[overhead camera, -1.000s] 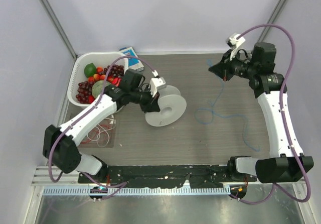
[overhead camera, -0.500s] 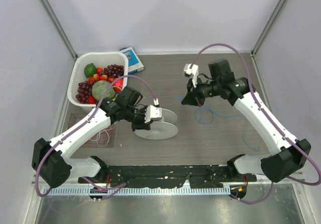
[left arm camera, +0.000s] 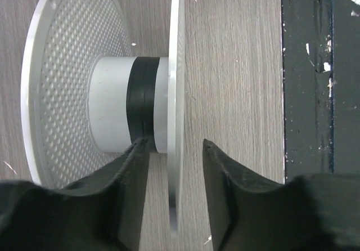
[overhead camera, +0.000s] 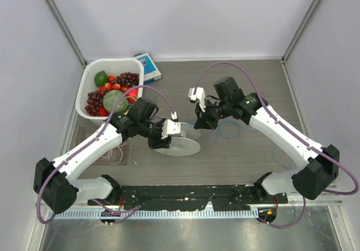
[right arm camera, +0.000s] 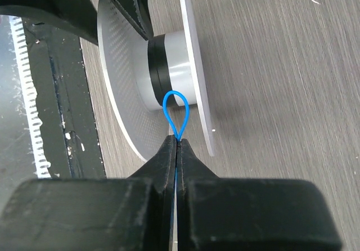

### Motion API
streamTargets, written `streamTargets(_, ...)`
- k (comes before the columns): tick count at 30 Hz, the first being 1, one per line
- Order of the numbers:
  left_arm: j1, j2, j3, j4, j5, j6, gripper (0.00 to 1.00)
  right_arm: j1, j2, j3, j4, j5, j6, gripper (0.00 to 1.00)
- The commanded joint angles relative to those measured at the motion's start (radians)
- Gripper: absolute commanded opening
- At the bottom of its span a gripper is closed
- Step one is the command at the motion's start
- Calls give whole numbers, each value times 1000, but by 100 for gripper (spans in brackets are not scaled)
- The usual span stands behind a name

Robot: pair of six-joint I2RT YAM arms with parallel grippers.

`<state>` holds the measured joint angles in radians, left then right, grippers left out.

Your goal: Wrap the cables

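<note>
The thin blue cable point(overhead camera: 229, 130) trails across the table's right half. My right gripper point(overhead camera: 201, 121) is shut on it. In the right wrist view a small blue loop point(right arm camera: 175, 93) sticks out of the closed tips point(right arm camera: 176, 141), right beside the hub of a white spool point(right arm camera: 174, 65). My left gripper point(overhead camera: 163, 137) has let go of that spool point(overhead camera: 183, 144), which stands on its rims at the table's middle. In the left wrist view its jaws point(left arm camera: 174, 147) straddle the near flange point(left arm camera: 176, 65), with one finger next to the hub point(left arm camera: 109, 110). Red and white cables point(overhead camera: 115, 149) lie looped at the left.
A white basket point(overhead camera: 90, 74) of fruit stands at the back left, with a blue box point(overhead camera: 147, 65) behind it. A black rail point(overhead camera: 185, 193) runs along the near edge and shows in the left wrist view point(left arm camera: 315, 93). Walls close in the table.
My right arm has swung left from the back right to the spool, carrying the blue cable. My left arm has brought the spool nearer and stood it more upright.
</note>
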<state>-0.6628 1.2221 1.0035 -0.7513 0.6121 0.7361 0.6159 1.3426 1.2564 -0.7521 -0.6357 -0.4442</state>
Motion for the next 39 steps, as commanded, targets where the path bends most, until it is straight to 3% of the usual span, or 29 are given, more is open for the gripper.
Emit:
streamTargets(1, -1, -62, 15, 21, 43, -49, 51, 25, 9, 12, 43, 30, -45, 1)
streamTargets(4, 6, -114, 64, -19, 74, -115, 63, 41, 3, 11, 40, 53, -76, 1)
streamTargets(8, 60, -182, 144, -126, 127, -122, 72, 45, 3, 32, 28, 59, -93, 1)
streamTargets(11, 126, -220, 133, -54, 71, -265, 82, 64, 3, 47, 4, 65, -112, 1)
streamTargets(13, 176, -236, 109, 5, 71, -309, 83, 106, 4, 43, -6, 96, -129, 1)
streamTargets(16, 190, -243, 60, 123, 51, -345, 84, 136, 18, 40, -9, 119, -126, 1)
streamTargets(20, 221, -243, -18, 272, 90, -342, 70, 151, 38, 29, 6, 151, -108, 1)
streamTargets(23, 247, -227, -69, 383, 132, -353, 70, 153, 43, 17, 34, 188, -105, 1)
streamTargets(27, 253, -145, -54, 408, 181, -346, 71, 153, 59, 17, 43, 199, -103, 1)
streamTargets(39, 252, -26, -74, 382, 409, -44, 72, 157, 81, 11, 94, 231, -80, 1)
